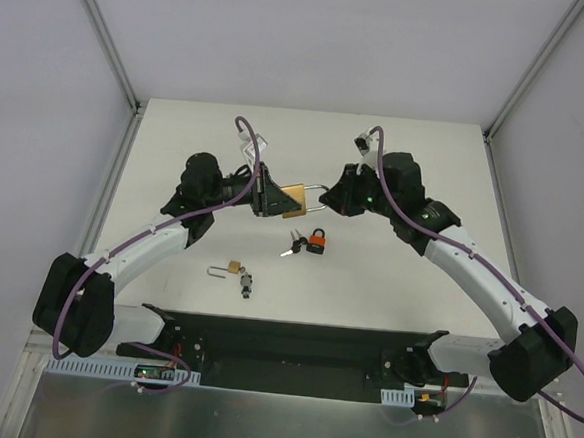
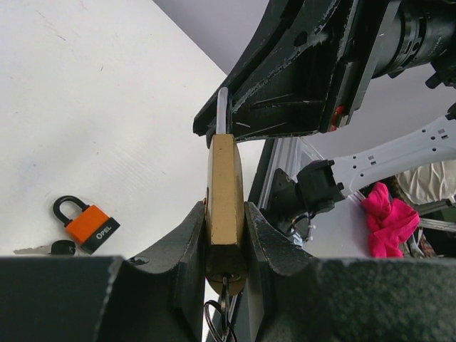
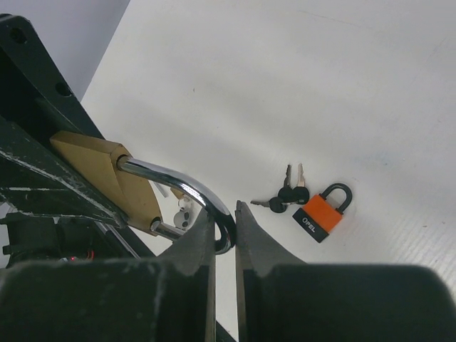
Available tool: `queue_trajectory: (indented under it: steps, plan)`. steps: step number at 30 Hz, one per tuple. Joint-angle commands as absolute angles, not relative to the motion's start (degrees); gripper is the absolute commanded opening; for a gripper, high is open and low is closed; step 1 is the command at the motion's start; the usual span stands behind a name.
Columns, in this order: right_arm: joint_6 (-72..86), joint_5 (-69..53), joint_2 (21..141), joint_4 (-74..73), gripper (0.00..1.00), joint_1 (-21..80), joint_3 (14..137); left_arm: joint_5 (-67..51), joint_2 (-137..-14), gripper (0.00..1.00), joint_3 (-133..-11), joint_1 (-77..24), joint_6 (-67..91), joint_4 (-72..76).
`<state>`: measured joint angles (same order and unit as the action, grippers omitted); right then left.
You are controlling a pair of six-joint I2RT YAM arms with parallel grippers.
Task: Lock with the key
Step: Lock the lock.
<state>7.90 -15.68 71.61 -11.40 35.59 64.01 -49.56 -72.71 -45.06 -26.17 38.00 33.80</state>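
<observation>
Top view: left gripper (image 1: 273, 198) clamps the large brass padlock (image 1: 293, 198) by its body, held above the white table (image 1: 397, 156). Right gripper (image 1: 332, 196) pinches its chrome shackle (image 1: 316, 188). On the table below lie an orange-cased padlock (image 1: 317, 244) touching black-headed keys (image 1: 292, 246), and a small brass padlock (image 1: 234, 268) nearer the bases. Left wrist: large padlock edge-on, squeezed between both fingers (image 2: 187, 242). Right wrist: jaws narrow, gripping the shackle's bend.

The big padlock (image 1: 293, 199) shines golden brass with a chrome-silver shackle (image 3: 178, 182), the second padlock (image 1: 317, 243) glows bright orange over a black base with white lettering, the keys (image 1: 292, 245) beside it wear black heads, and the table (image 1: 397, 146) is plain white.
</observation>
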Motion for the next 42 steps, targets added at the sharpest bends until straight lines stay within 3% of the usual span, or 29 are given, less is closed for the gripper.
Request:
queue_trajectory:
  steps: [1,20,42]
  plan:
    - [10.90,-21.18,72.33,-5.89,0.01,38.40,65.92,-50.80,-73.56,0.00,-47.81,-28.04,37.35,40.34]
    - [9.76,-22.85,72.60,-2.37,0.01,39.81,64.07,-54.93,-75.41,0.00,-48.25,-29.36,44.65,51.06]
    - [2.82,-27.07,74.88,-6.94,0.01,45.34,68.90,-54.58,-76.99,0.00,-50.36,-30.50,41.22,47.99]
